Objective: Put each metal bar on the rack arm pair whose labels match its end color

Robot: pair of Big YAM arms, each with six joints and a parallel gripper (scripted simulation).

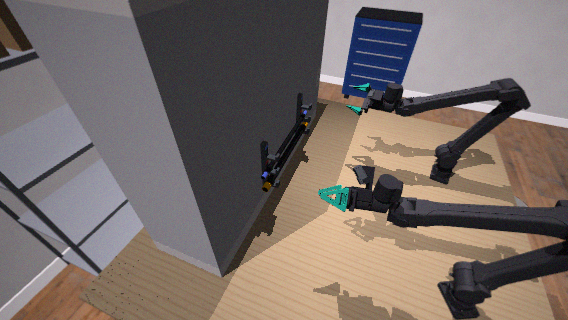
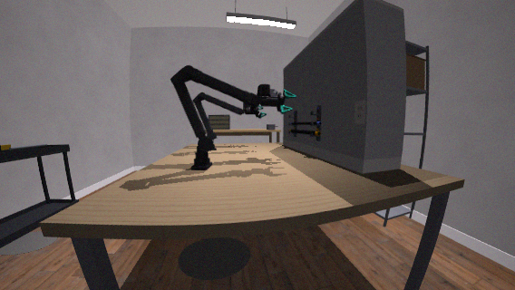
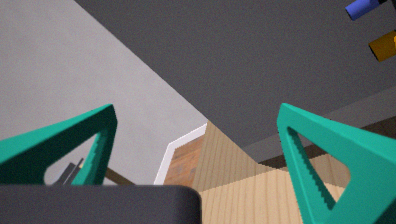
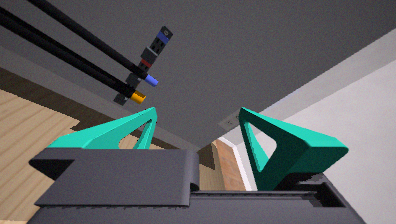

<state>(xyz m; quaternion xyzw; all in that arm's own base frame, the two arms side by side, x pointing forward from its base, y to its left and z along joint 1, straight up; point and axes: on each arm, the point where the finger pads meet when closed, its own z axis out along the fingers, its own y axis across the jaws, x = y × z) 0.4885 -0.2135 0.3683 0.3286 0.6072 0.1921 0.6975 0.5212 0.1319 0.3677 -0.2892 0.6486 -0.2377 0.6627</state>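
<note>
The black bar with blue ends (image 1: 264,175) (image 2: 319,123) (image 3: 362,8) (image 4: 151,80) lies across the wall rack (image 1: 264,150) (image 4: 163,37), just below a red label (image 4: 145,62). The black bar with orange ends (image 1: 267,186) (image 2: 317,133) (image 3: 384,46) (image 4: 138,97) lies below it, at the lowest arms. The upright's top label is blue, and no bar lies at that level. The lowest labels are not clear. My left gripper (image 1: 320,193) (image 2: 263,111) (image 3: 197,112) is open and empty, off the wall. My right gripper (image 1: 349,96) (image 2: 293,101) (image 4: 197,112) is open and empty, beyond the rack's right end.
The dark wall panel (image 1: 215,100) (image 2: 335,91) stands on the table (image 1: 280,280) (image 2: 195,208) in front of both arms. A wall socket (image 2: 359,112) (image 4: 229,121) is right of the rack. A blue drawer cabinet (image 1: 382,50) stands on the floor beyond the right arm.
</note>
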